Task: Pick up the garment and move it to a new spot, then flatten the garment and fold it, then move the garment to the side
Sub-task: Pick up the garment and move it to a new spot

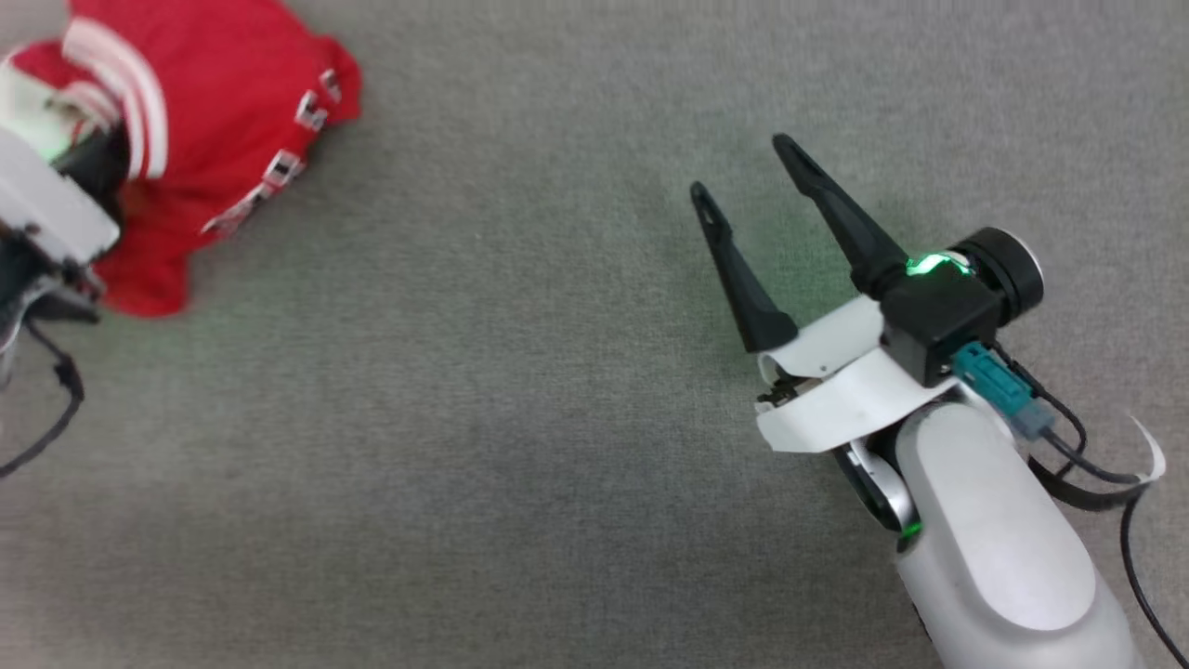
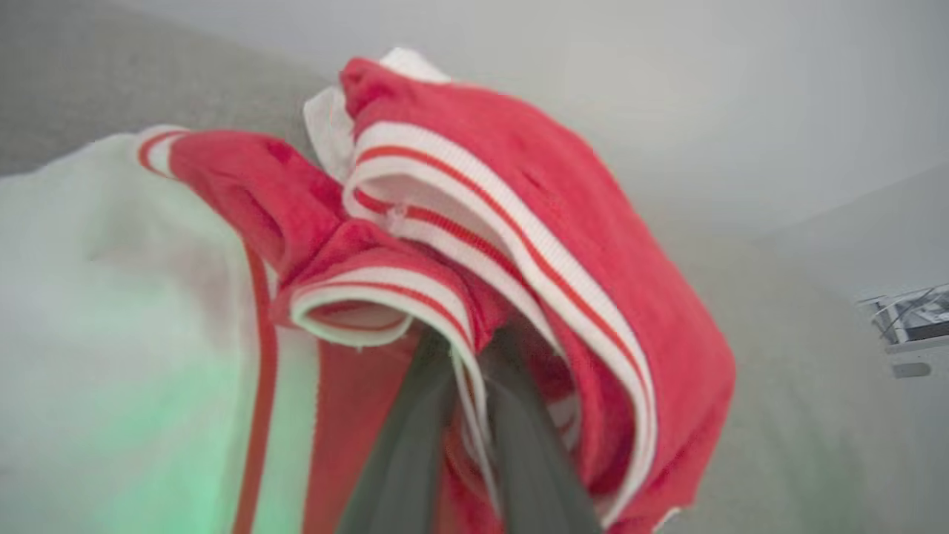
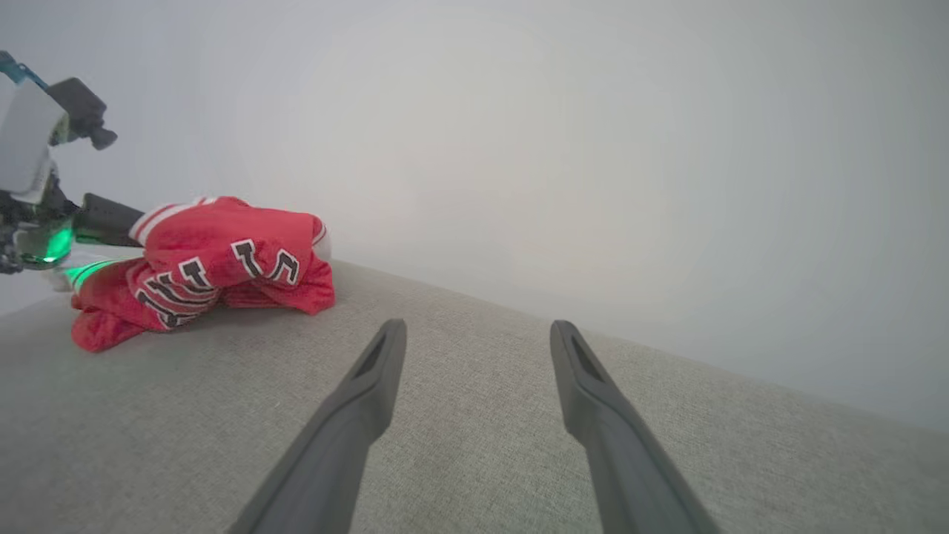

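Left claw (image 2: 468, 347) pinches the striped trim of the crumpled red shirt (image 1: 223, 111), bunched at the grey surface's (image 1: 520, 390) far left; right claw (image 1: 739, 165) spread wide, empty, well apart.

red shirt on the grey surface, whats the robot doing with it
The robot's left fingers are shut on the striped trim of the shirt, which lies bunched on the grey surface. The right fingers are spread open, well apart from it. Nothing is flattened or folded yet.
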Robot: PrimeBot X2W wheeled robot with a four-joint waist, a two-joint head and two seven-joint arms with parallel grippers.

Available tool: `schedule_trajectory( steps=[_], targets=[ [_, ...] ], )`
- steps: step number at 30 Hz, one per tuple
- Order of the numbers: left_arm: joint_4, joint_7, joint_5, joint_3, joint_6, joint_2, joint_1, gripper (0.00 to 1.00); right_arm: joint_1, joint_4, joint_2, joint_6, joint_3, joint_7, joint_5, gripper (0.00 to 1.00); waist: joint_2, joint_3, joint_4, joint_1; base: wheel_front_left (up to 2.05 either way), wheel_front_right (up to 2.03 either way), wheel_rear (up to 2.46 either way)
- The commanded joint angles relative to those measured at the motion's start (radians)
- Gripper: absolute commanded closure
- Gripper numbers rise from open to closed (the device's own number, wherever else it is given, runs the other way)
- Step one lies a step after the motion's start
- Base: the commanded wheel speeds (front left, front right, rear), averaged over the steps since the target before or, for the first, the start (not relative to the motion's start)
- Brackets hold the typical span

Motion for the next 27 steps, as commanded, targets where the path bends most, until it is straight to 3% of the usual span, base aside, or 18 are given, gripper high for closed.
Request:
schedule_trajectory(
  steps=[1, 8, 13, 18, 23, 27],
  targets=[
    [-0.024, -0.009, -0.011, 0.003, -0.003, -0.002, 0.000, 1.00, 0.015, 0.002, 0.000, 0.001, -0.010, -0.008, 0.012, 0.00, -0.0001, -0.049, 0.024, -0.0001, 0.00, 0.00, 0.00],
    [-0.280, 0.004, -0.024, -0.037, -0.003, 0.017, -0.015, 1.00, 0.074, -0.005, 0.000, 0.001, -0.090, -0.019, 0.070, 0.00, -0.0001, -0.096, -0.021, -0.0001, 0.00, 0.00, 0.00],
    [-0.473, 0.058, -0.043, -0.078, -0.003, 0.021, -0.052, 1.00, 0.138, -0.071, 0.001, 0.001, -0.159, -0.019, 0.121, 0.00, -0.0001, -0.093, -0.094, -0.0001, 0.00, 0.00, 0.00],
    [-0.606, 0.140, -0.029, -0.152, -0.003, -0.027, -0.110, 1.00, 0.196, -0.133, 0.001, 0.001, -0.225, -0.018, 0.163, 0.00, -0.0001, -0.073, -0.178, -0.0001, 0.00, 0.00, 0.00],
    [-0.615, 0.198, -0.059, -0.205, -0.003, -0.116, -0.168, 1.00, 0.231, -0.174, 0.002, 0.001, -0.263, -0.018, 0.216, 0.00, -0.0001, -0.047, -0.264, -0.0001, 0.00, 0.00, 0.00],
    [-0.564, 0.218, -0.059, -0.237, -0.003, -0.147, -0.165, 1.00, 0.244, -0.186, 0.001, 0.001, -0.272, -0.018, 0.255, 0.00, -0.0001, -0.037, -0.334, -0.0001, 0.00, 0.00, 0.00]
  ],
)
